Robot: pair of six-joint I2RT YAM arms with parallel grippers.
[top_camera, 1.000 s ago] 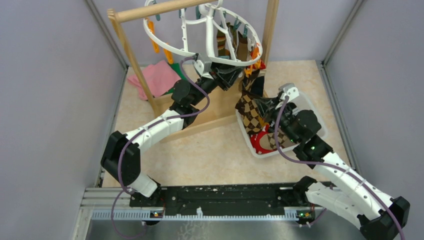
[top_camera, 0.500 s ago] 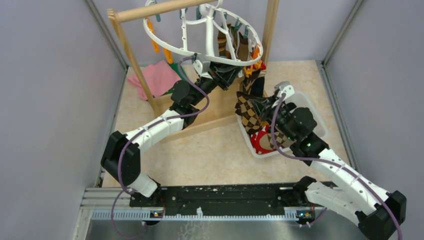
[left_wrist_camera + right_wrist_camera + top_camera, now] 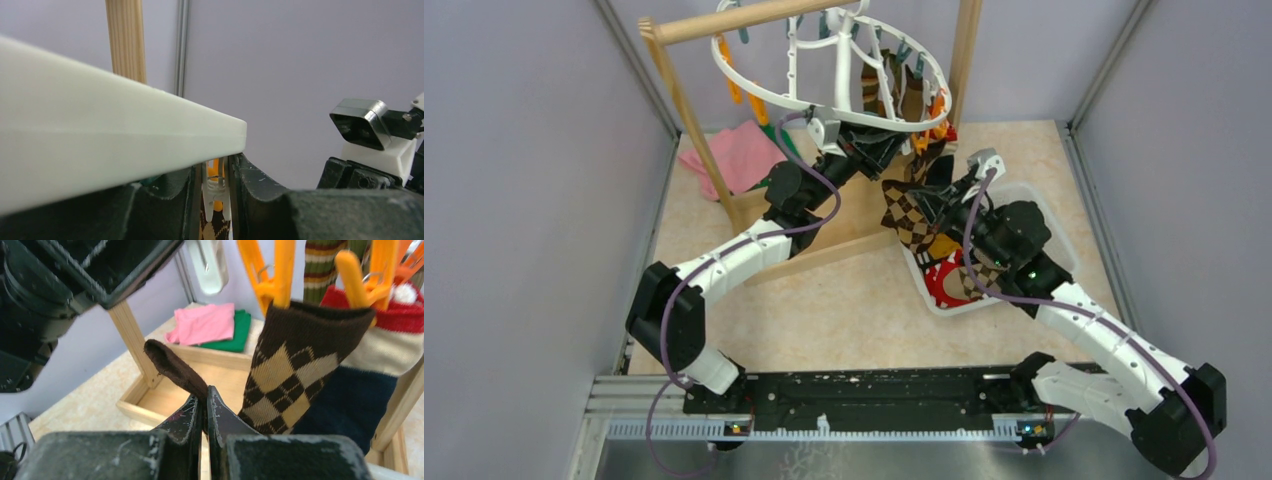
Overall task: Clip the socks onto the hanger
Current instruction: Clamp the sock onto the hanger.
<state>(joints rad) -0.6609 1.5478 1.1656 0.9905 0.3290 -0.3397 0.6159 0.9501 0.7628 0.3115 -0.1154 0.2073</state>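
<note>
Enclosing grey walls, speckled beige table

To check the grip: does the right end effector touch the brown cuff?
Touching. The right wrist view shows the right end effector pinching the brown cuff.

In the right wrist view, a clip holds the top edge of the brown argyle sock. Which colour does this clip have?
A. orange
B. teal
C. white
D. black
A: the orange clip pinches the top edge of the brown argyle sock, which hangs down from it.
</note>
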